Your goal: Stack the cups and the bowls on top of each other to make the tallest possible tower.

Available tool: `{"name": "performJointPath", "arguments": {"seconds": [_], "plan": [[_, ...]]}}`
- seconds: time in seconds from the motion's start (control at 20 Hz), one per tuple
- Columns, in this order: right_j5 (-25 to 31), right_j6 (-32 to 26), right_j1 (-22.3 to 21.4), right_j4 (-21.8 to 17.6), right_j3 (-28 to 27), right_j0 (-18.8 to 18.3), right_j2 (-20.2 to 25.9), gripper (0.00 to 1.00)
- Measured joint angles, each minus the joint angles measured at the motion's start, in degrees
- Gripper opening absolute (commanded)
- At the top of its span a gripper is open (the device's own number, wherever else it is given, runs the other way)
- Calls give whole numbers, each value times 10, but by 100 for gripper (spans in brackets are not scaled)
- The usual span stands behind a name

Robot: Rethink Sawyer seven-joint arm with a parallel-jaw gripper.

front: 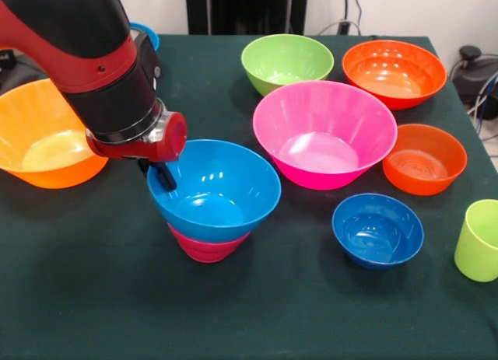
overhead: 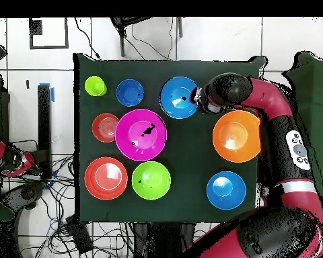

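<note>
A medium blue bowl (front: 218,190) is held slightly tilted over a small crimson bowl (front: 207,247) near the table's front; from overhead only the blue bowl (overhead: 177,97) of this pair shows. My gripper (front: 162,176) holds the blue bowl by its left rim, and in the overhead view the gripper (overhead: 193,98) sits at the bowl's right edge. The large pink bowl (front: 324,134) stands just right of the pair. The lime-green cup (front: 478,240) stands upright at the right edge, apart from everything.
A green bowl (front: 286,61) and a large red-orange bowl (front: 394,71) stand at the back. A smaller red-orange bowl (front: 424,159) and a small blue bowl (front: 378,229) sit right of the pink one. A large orange bowl (front: 43,138) is at far left, with another blue bowl (overhead: 225,190) behind the arm.
</note>
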Motion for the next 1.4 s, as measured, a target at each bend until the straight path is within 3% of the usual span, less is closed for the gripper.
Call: {"name": "performJointPath", "arguments": {"seconds": [0.15,0.2,1.4], "plan": [[0,0,-4,-1,0,0,-4,0],[0,0,-7,-3,0,0,-7,100],[0,0,-6,-7,3,-1,-20,100]]}}
